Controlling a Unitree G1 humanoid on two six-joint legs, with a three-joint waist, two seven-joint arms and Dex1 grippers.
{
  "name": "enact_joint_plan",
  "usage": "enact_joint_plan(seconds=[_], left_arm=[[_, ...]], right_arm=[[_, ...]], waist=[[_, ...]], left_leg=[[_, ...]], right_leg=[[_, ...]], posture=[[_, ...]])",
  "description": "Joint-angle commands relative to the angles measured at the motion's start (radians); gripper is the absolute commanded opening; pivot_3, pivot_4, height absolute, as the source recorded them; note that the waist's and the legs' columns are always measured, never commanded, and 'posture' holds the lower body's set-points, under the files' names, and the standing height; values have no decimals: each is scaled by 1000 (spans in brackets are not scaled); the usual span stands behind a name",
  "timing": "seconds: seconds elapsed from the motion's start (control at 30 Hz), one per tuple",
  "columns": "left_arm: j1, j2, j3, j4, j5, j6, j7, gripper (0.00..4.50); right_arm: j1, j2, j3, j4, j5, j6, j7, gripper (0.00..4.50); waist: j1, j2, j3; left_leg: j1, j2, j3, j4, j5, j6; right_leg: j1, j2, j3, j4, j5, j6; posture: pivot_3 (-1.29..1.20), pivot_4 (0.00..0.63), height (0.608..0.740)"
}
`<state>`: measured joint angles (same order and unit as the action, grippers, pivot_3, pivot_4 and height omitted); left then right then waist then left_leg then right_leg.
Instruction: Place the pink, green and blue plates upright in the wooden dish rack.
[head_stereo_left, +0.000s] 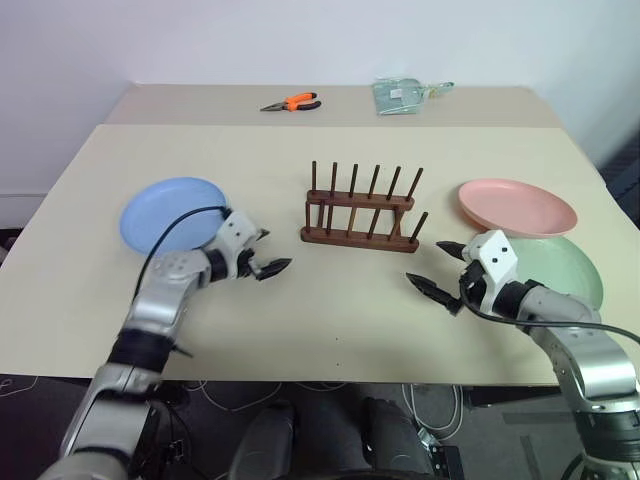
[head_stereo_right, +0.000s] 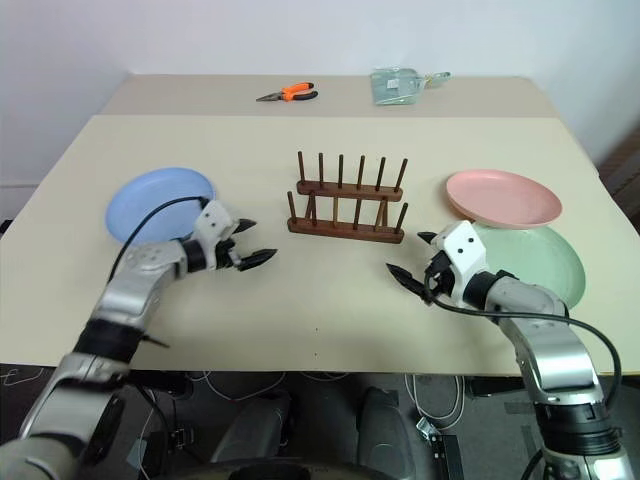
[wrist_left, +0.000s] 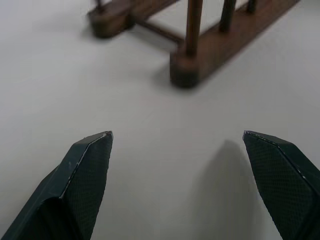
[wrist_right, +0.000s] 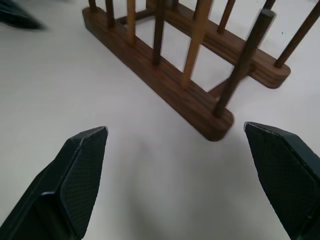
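Currently the blue plate (head_stereo_left: 172, 212) is lying flat at far left, the pink plate (head_stereo_left: 517, 205) is overlapping the green plate (head_stereo_left: 560, 265) at right, and the wooden dish rack (head_stereo_left: 360, 213) is standing empty between them. All three are probably handling light, stiff and slick, so pinching a raised rim is looking best. The left gripper (head_stereo_left: 267, 262) and right gripper (head_stereo_left: 432, 283) are both hovering spread wide, gripping nothing.

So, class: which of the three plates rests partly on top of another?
The pink plate. Its near edge overlaps the green plate beside it, while the blue plate lies alone across the table.
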<state>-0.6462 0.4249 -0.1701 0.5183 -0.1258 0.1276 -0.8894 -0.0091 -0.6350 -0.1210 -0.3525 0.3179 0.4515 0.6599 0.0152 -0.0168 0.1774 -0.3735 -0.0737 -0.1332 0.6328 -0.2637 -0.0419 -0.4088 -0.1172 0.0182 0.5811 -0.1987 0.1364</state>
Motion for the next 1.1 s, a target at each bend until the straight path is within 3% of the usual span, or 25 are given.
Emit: enact_joint_plan(seconds=[0.03, 0.13, 0.17, 0.23, 0.33, 0.43, 0.57, 0.67, 0.73, 0.97, 1.03, 1.1], left_arm=[[-128, -55, -24, 224, 46, -113, -51, 4286], [-202, -99, -40, 371, 76, -176, -101, 4286], [-222, -116, -44, 409, 83, -191, -114, 4059], [-249, -138, -39, 467, 94, -220, -126, 3398], [-255, -154, -34, 488, 100, -243, -152, 1929], [-219, -152, -37, 431, 103, -263, -187, 770], [-124, -138, -49, 239, 77, -228, -251, 770], [33, -89, -83, -75, 32, -132, -331, 770], [90, -67, -94, -191, 24, -79, -339, 770], [109, -33, -89, -188, 102, -57, -227, 4186], [124, -2, -68, -206, 95, -24, -214, 4482], [172, 50, -51, -281, 63, 39, -239, 4282]], right_arm=[[49, 24, -34, -96, -1, 12, -57, 4493], [102, 39, -53, -154, -5, 22, -98, 4493], [119, 42, -63, -172, -2, 25, -110, 4500], [147, 44, -72, -194, -5, 27, -128, 4500], [164, 34, -84, -200, -3, 24, -129, 4500], [175, 8, -99, -198, 0, 26, -112, 4500], [200, -45, -130, -192, 13, 35, -64, 4500], [249, -104, -189, -192, 44, 60, 1, 4500], [271, -125, -209, -190, 53, 66, 26, 4500], [291, -135, -194, -178, 32, 46, 53, 4500], [292, -135, -186, -187, 42, 50, 68, 4236], [306, -142, -181, -205, 51, 63, 84, 3590]], waist=[[-4, 0, 0], [-12, 0, 0], [-10, 0, 0], [-6, -1, 0], [-4, -2, -1], [-3, -1, -1], [-3, -1, -1], [-4, -1, -1], [-4, -1, -1], [-2, -1, -1], [-3, -1, -1], [-8, 0, -2]], left_leg=[[0, 0, 0, 0, 0, 0], [1, 1, 1, -1, 0, 0], [1, 1, 1, -1, 0, 0], [1, 1, 1, -1, 0, 0], [1, 1, 1, 0, 0, 0], [1, 1, 1, 0, 0, 0], [1, 1, 0, 0, 0, 1], [1, 1, 0, -1, 0, 1], [1, 1, 0, -1, -1, 1], [1, 2, 0, 1, -1, 1], [1, 2, 0, 1, -1, 1], [2, 2, 0, 0, -1, 1]], right_leg=[[0, 0, 0, 0, 0, 0], [-1, 0, 0, 1, 0, 1], [-1, 0, 0, 1, 0, 1], [0, 0, 0, 1, -1, 2], [0, 0, 0, 1, -3, 5], [0, 0, 0, 1, -2, 4], [0, 0, 0, 1, -2, 4], [0, 0, 1, 1, -1, 2], [0, 0, 1, 1, -1, 2], [2, 0, 0, 1, -5, 0], [1, 0, 0, 1, -4, 1], [1, 0, 0, 1, -3, 3]], posture=[[0, 150, 740], [0, 150, 740], [0, 150, 740], [0, 150, 740], [0, 150, 740], [0, 150, 740], [0, 150, 740], [0, 150, 740], [0, 150, 740], [0, 150, 740], [0, 150, 740], [0, 150, 740]])
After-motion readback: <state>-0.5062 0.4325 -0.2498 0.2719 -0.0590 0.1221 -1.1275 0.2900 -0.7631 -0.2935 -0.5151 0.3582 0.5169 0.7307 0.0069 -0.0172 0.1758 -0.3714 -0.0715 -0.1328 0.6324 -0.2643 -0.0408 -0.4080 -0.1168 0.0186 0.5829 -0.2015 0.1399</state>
